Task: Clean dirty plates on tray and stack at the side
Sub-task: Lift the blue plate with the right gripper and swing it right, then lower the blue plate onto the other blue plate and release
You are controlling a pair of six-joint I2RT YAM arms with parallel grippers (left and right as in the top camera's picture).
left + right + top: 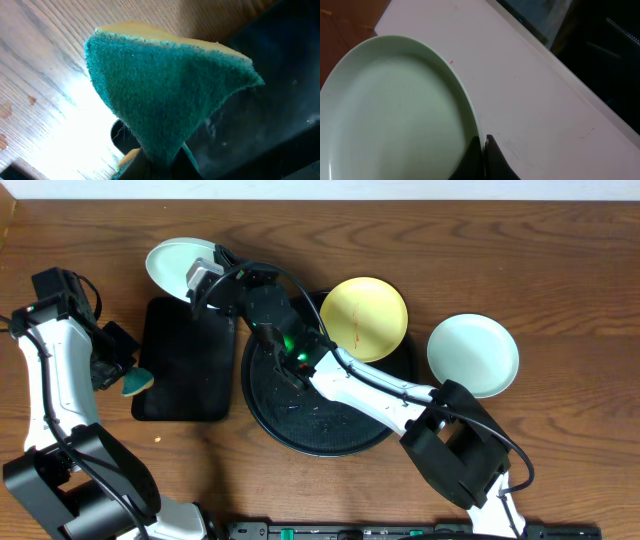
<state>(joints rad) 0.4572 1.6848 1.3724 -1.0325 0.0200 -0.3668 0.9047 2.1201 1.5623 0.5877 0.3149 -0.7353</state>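
My right gripper is shut on the rim of a pale turquoise plate and holds it at the back left, above the rectangular tray's far end. In the right wrist view the plate fills the left side, its rim pinched between the fingers. My left gripper is shut on a green and yellow sponge at the left of the rectangular tray. A pale yellow plate with reddish marks rests on the back right rim of the round black tray. A second turquoise plate lies right of the tray.
A smaller rectangular black tray lies left of the round tray. My right arm reaches across the round tray. The table's back edge runs just behind the held plate.
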